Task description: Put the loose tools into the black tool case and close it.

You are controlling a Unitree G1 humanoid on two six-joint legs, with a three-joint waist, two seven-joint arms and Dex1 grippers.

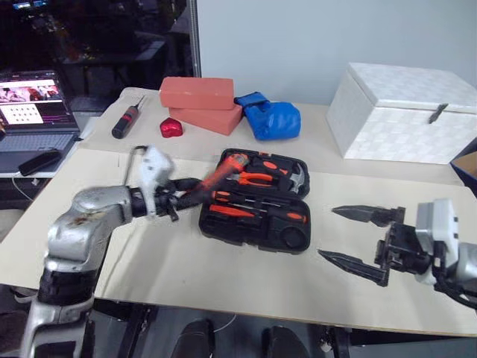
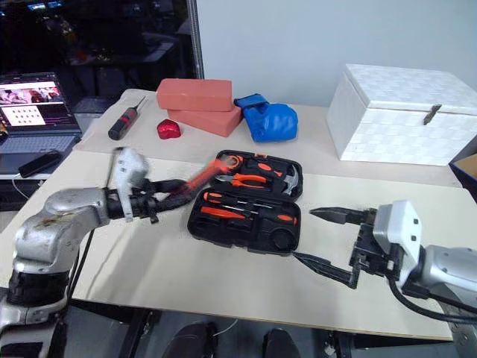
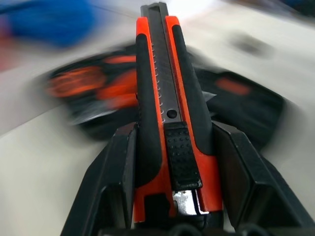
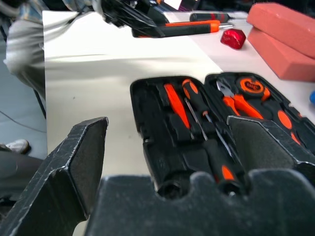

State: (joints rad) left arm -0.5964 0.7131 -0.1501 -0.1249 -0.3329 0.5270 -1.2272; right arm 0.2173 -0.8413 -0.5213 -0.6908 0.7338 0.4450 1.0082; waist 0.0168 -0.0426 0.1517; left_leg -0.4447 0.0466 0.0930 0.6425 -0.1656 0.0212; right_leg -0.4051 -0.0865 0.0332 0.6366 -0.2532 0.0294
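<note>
At the far left a laptop (image 1: 33,112) sits open on a side desk; on the table (image 1: 186,276) behind the arm lie a black screwdriver (image 1: 127,119) and a red heart (image 1: 171,128), the two apart; further back two pink blocks (image 1: 201,101) are stacked, with a blue bundle (image 1: 270,119) just beside them.

The left gripper (image 1: 195,188) reaches toward the case from its left side, its fingers (image 3: 115,187) closed on the rear half of the knife (image 3: 167,98); the orange-and-black knife is clamped between both pads, slider side showing, and its free end points in over the rear-left part of the case, above it and not resting in any slot.

The case (image 1: 257,200) lies open in the middle of the table, lid flat behind the base; screwdrivers (image 4: 189,105) lie in the front half, pliers (image 1: 257,179) and a hammer (image 1: 293,179) in the rear half.

To the right the right gripper (image 1: 350,239) hangs above the table near the case's right end, jaws spread wide, holding nothing and touching nothing; behind it, at the back right, stands a white box (image 1: 406,112) with its latch shut.
</note>
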